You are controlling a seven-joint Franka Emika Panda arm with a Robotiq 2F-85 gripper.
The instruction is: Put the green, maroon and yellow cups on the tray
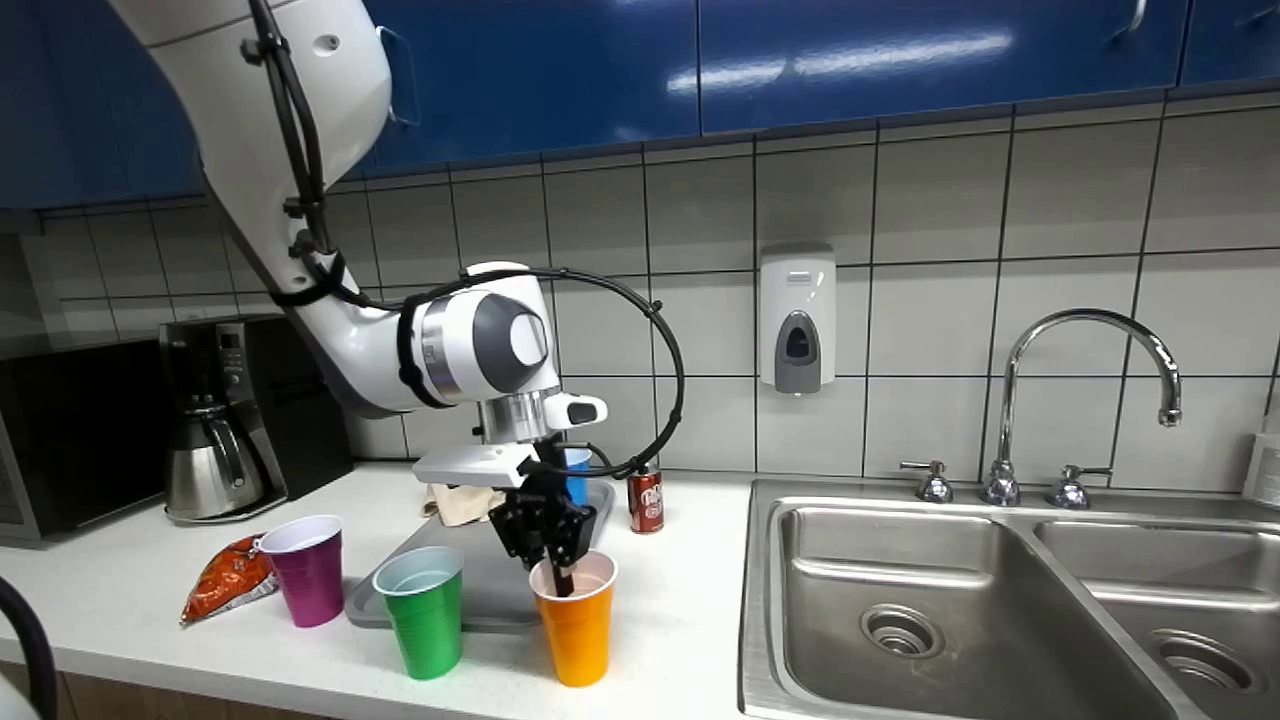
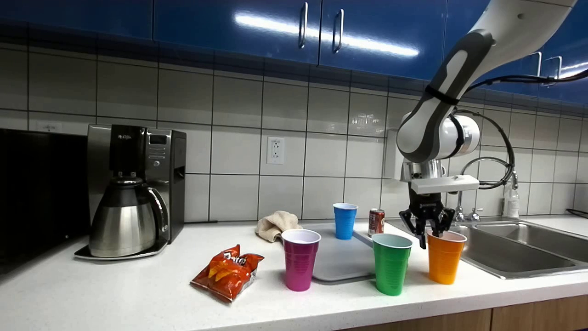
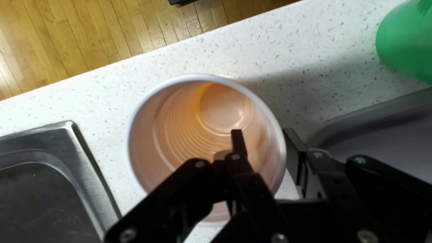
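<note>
Gripper (image 3: pixel 266 141) points down at the orange cup (image 1: pixel 577 632), fingers parted. One fingertip sits inside the cup's mouth, the other outside, wall passing between. In the wrist view a gap shows between inner finger and wall; whether the outer finger touches, cannot tell. Read as no hold taken.

Orange cup: presumably the task's "yellow". Upright on the counter (image 1: pixel 680 640), long axis vertical, beneath the gripper, just beside the tray (image 2: pixel 337 266) and off it.

Key relation: the straddled wall is the tray-side one. In the wrist view the tray lies past the outer finger; the sink (image 1: pixel 765 600) lies on the opposite side of the cup. Judgement: closing should pinch that single wall, off the cup's axis, so the cup may tip or swing on lifting, and the plastic may flex. Carry would then go up and toward the outer-finger side.

Outward: green cup (image 2: pixel 392 264) and maroon cup (image 2: pixel 301 262) upright on the counter, near the tray, not on it. Blue cup (image 2: pixel 344 221) stands on the tray. None of the three named cups placed; judged to be at a first grasp.

Farther: chip bag (image 2: pixel 227 274) beside the maroon cup; can (image 2: pixel 376 223) near the blue cup.
</note>
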